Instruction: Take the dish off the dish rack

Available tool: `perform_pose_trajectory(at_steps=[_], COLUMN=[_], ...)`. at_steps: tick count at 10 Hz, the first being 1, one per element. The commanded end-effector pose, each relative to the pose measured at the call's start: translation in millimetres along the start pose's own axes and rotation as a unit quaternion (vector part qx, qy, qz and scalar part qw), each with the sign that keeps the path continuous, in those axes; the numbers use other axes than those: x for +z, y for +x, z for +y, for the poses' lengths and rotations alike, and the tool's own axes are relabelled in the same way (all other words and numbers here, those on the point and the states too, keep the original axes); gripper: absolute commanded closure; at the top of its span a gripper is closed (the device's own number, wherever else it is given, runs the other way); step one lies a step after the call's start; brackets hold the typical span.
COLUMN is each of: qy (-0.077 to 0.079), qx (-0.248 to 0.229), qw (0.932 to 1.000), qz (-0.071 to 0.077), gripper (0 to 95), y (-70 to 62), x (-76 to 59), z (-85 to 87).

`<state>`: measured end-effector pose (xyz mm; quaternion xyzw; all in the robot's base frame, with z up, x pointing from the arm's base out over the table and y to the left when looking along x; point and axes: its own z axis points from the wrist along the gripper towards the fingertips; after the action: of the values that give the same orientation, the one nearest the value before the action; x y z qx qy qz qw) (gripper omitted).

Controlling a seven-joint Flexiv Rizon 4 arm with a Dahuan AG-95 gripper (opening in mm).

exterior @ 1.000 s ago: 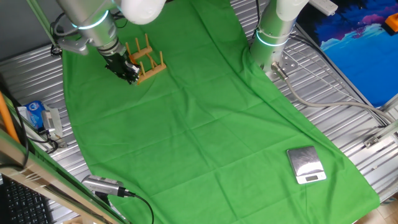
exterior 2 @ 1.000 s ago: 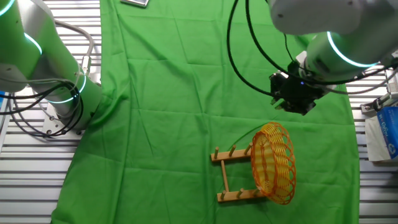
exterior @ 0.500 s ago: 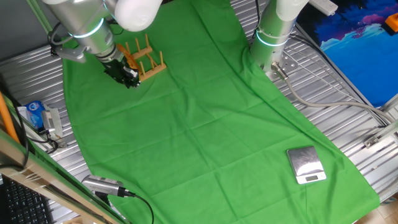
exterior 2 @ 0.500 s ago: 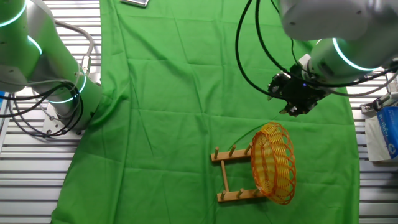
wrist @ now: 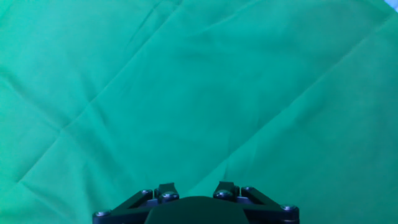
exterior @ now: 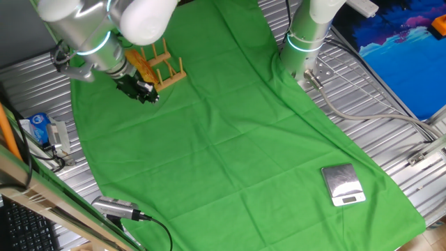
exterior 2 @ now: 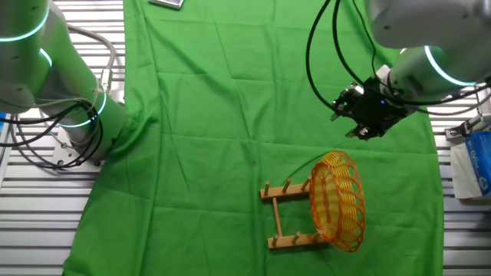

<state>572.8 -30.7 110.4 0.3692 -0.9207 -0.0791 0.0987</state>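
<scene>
The yellow-orange woven dish (exterior 2: 337,201) stands on edge in the light-brown wooden dish rack (exterior 2: 285,216), held between its pegs at the rack's right end. In the one fixed view the dish (exterior: 143,64) and rack (exterior: 167,72) sit at the far left of the green cloth. My gripper (exterior 2: 349,116) hovers over the cloth beside the rack, apart from the dish, and holds nothing. It also shows in the one fixed view (exterior: 148,95). In the hand view the gripper (wrist: 195,188) shows only spread finger stubs over bare green cloth; dish and rack are out of that view.
A second robot arm base (exterior: 304,42) stands at the cloth's far edge. A small silver scale (exterior: 343,185) lies near the right front corner. A blue-and-white carton (exterior 2: 474,161) sits on the metal table beside the cloth. A camera (exterior: 115,208) with cables lies by the front edge.
My gripper has moved only slightly and is still beside the rack and dish. The dish and rack have not moved.
</scene>
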Motion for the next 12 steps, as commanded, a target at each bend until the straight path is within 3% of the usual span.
perform_pose_trajectory(at_steps=[1, 6, 9, 12], qy=[0.006, 0.013, 0.015, 0.003], qx=[0.015, 0.044, 0.032, 0.005], qw=[0.9999, 0.999, 0.9994, 1.0], qz=[-0.003, 0.001, 0.001, -0.006], gripper=[57.0, 57.0, 57.0, 57.0], y=[1.7, 2.9, 3.3, 3.3], x=[1.9, 3.0, 2.8, 3.4], z=[3.3, 5.1, 5.2, 5.2])
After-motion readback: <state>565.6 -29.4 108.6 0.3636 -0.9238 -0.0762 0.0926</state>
